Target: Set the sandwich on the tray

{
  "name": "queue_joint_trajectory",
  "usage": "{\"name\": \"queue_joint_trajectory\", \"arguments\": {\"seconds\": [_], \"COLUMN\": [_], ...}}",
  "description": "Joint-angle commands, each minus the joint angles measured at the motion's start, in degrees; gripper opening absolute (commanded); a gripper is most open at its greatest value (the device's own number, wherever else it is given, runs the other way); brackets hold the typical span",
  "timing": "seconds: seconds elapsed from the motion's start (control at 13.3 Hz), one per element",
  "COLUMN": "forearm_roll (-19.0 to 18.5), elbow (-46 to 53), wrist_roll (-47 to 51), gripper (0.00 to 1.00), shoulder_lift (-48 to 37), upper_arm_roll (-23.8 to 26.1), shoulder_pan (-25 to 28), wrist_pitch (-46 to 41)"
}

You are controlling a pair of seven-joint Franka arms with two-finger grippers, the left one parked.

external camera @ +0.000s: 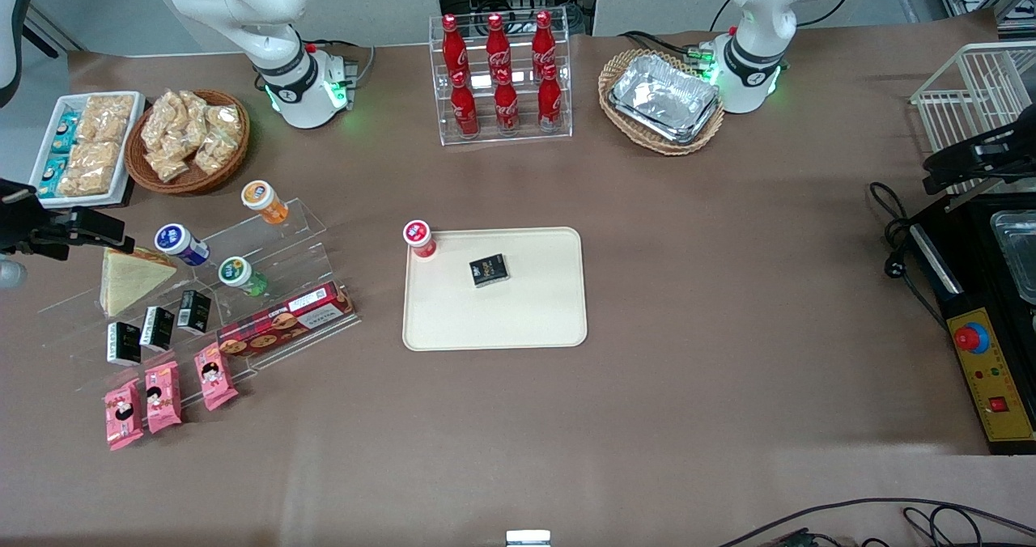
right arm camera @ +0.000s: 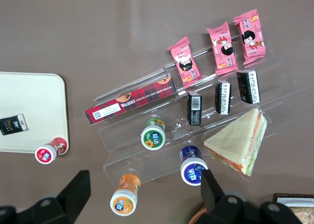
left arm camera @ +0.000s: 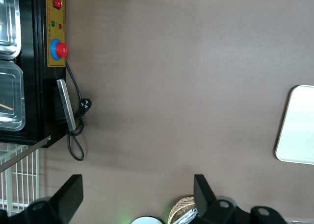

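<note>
The sandwich (external camera: 129, 278) is a clear-wrapped triangular wedge lying on the top step of a clear acrylic stand at the working arm's end of the table. It also shows in the right wrist view (right arm camera: 240, 140), with red and green filling along one edge. The cream-beige tray (external camera: 526, 312) lies flat mid-table; it also shows in the right wrist view (right arm camera: 29, 96) and the left wrist view (left arm camera: 299, 131). My gripper (external camera: 109, 238) hangs above the stand, just farther from the front camera than the sandwich. It is open and empty (right arm camera: 142, 194).
A red-capped bottle (external camera: 419, 239) and a small black box (external camera: 489, 270) sit on the tray. The stand holds small bottles (external camera: 184, 243), black boxes (external camera: 158, 327), a biscuit box (external camera: 283, 320) and pink packets (external camera: 162, 397). A cola rack (external camera: 500, 78), snack basket (external camera: 190, 138) and foil trays (external camera: 664, 98) stand farther back.
</note>
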Motion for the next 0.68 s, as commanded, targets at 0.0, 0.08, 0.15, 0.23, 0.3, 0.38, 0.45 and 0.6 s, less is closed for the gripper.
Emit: {"name": "queue_joint_trajectory", "arguments": {"seconds": [0.0, 0.08, 0.15, 0.23, 0.3, 0.38, 0.45, 0.6], "forearm_roll": [-0.1, -0.2, -0.2, -0.5, -0.7, -0.7, -0.7, -1.6], "elbow": [0.5, 0.5, 0.5, 0.5, 0.5, 0.5, 0.5, 0.4], "wrist_roll": [0.0, 0.0, -0.1, -0.4, -0.4, -0.3, -0.2, -0.4], "gripper": [1.0, 1.0, 1.0, 1.0, 1.0, 1.0, 1.0, 1.0], "shoulder_lift": [-0.3, -0.3, -0.3, -0.3, -0.4, -0.4, -0.6, -1.0], "upper_arm_roll": [-0.5, -0.6, -0.7, -0.6, -0.5, -0.5, -0.4, -0.3], "shoulder_pan": [0.0, 0.0, -0.1, -0.1, 0.0, 0.0, 0.3, 0.3], "wrist_pitch": [0.0, 0.0, 0.0, 0.0, 0.0, -0.1, -0.2, -0.8]}}
